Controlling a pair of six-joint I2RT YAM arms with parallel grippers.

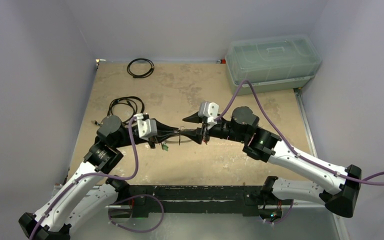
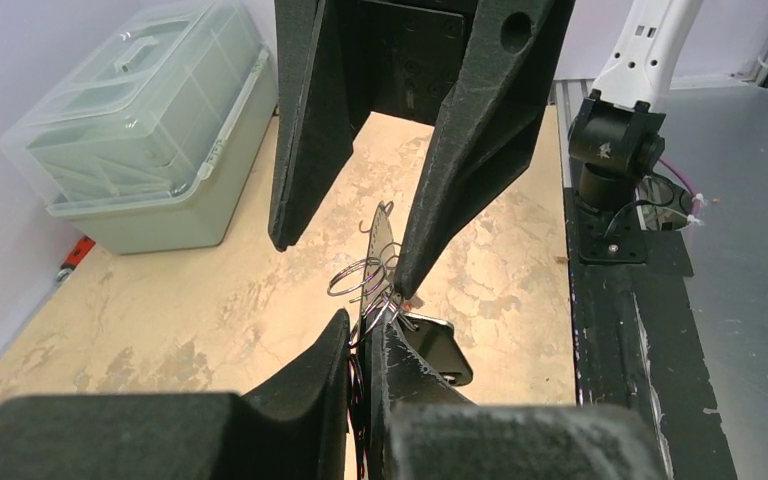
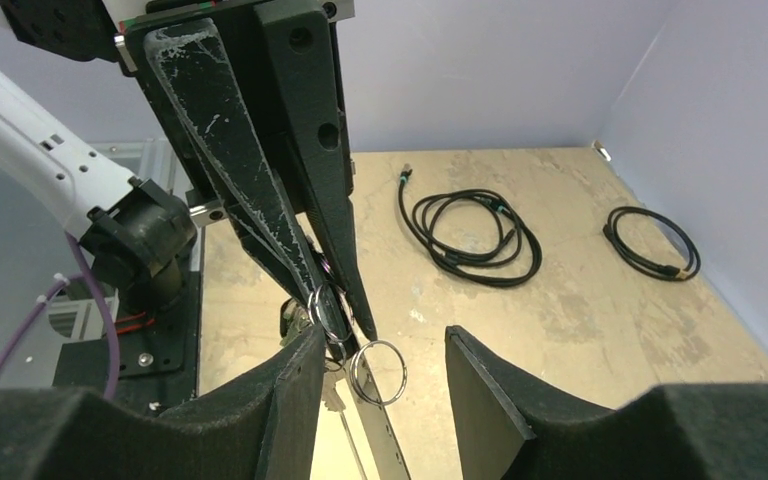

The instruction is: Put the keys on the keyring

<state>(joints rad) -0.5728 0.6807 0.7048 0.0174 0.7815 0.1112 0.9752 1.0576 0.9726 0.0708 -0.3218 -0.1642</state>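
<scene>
My left gripper (image 1: 177, 135) is shut on the keyring (image 2: 381, 243), a flat silver metal piece seen edge-on above the table. In the right wrist view the keyring (image 3: 385, 435) runs down between my right fingers. Small wire split rings (image 3: 378, 372) hang on it by the left fingertips (image 3: 332, 308). A green-tagged key (image 1: 165, 147) dangles under the left gripper, and a black tag (image 2: 442, 347) shows beside the left fingers. My right gripper (image 3: 385, 340) is open. Its left finger (image 3: 295, 395) lies against the rings; its right finger is clear of them.
A translucent lidded box (image 1: 272, 60) stands at the back right. A thin black cable loop (image 1: 140, 67) lies at the back left and a coiled black cord (image 1: 126, 105) lies just behind the left arm. The black base rail (image 1: 195, 192) runs along the near edge.
</scene>
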